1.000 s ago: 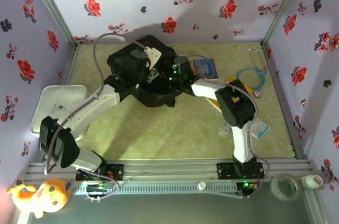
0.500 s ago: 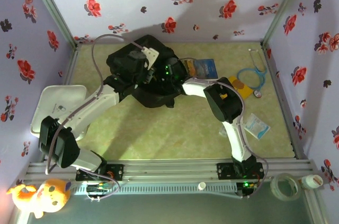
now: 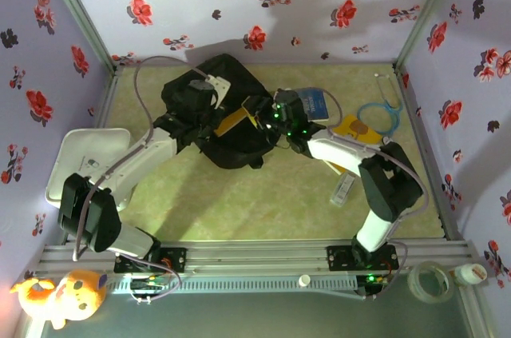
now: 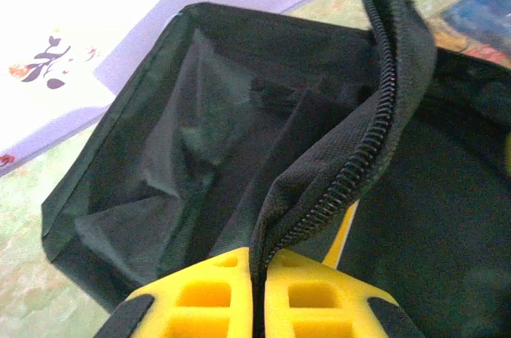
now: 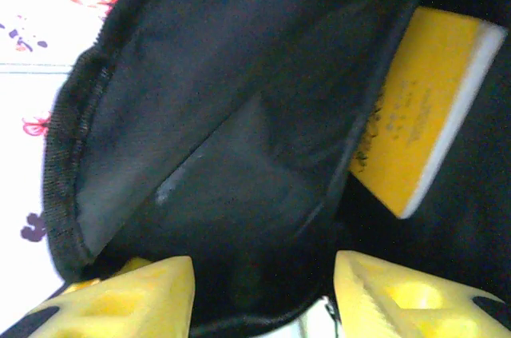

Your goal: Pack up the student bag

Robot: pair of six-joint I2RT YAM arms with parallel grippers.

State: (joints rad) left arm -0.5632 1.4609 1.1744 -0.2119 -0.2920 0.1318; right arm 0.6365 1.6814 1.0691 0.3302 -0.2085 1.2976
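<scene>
The bag (image 3: 231,148) lies at the far middle of the table (image 3: 263,202), near the back wall, its mouth turned to the right and held agape. The left gripper (image 4: 257,260) is pinched tight on the bag's zip edge (image 4: 375,114): in the left wrist view the two yellow fingers (image 4: 207,294) meet with only the black toothed rim between them, and that rim rises in a ridge above the dark lining. The right gripper (image 5: 263,260) sits at the bag's mouth, its jaws about half apart and clamping nothing; in the right wrist view its fingers (image 5: 136,294) frame the black inside of the bag. A yellow book (image 5: 415,114) lies tilted in the opening ahead of them, apart from both fingers. From above, this book shows inside the bag between the two grippers. A blue book (image 3: 315,102) lies just right of the bag.
</scene>
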